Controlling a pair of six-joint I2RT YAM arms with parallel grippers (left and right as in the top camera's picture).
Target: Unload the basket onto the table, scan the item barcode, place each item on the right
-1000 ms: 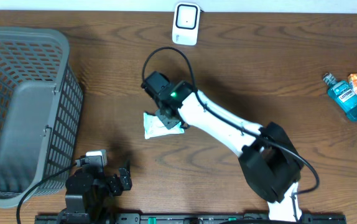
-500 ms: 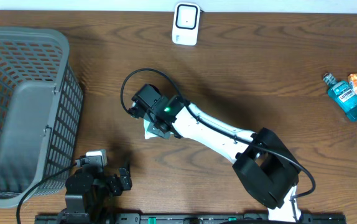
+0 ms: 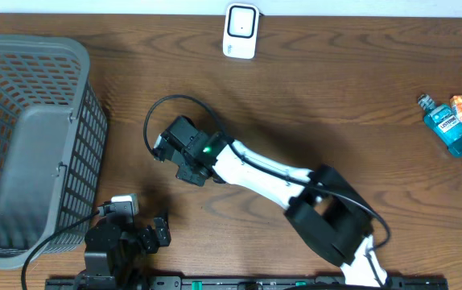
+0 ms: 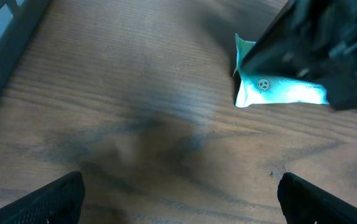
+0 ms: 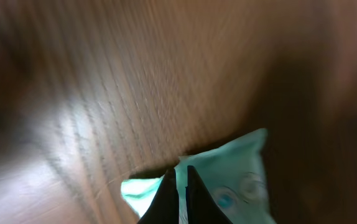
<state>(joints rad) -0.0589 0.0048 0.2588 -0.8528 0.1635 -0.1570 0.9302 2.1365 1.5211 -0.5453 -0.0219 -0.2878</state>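
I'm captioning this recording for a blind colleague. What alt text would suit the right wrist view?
The right gripper is shut on the edge of a pale green packet, seen close up with a brown wooden table behind it. The picture is blurred, so the packet's print cannot be read.

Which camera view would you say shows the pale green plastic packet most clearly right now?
The left wrist view: the pale green plastic packet shows sharp, its printing visible, one end behind the right gripper. The right wrist view is blurred, showing only its pinched edge. Overhead, the arm hides it.
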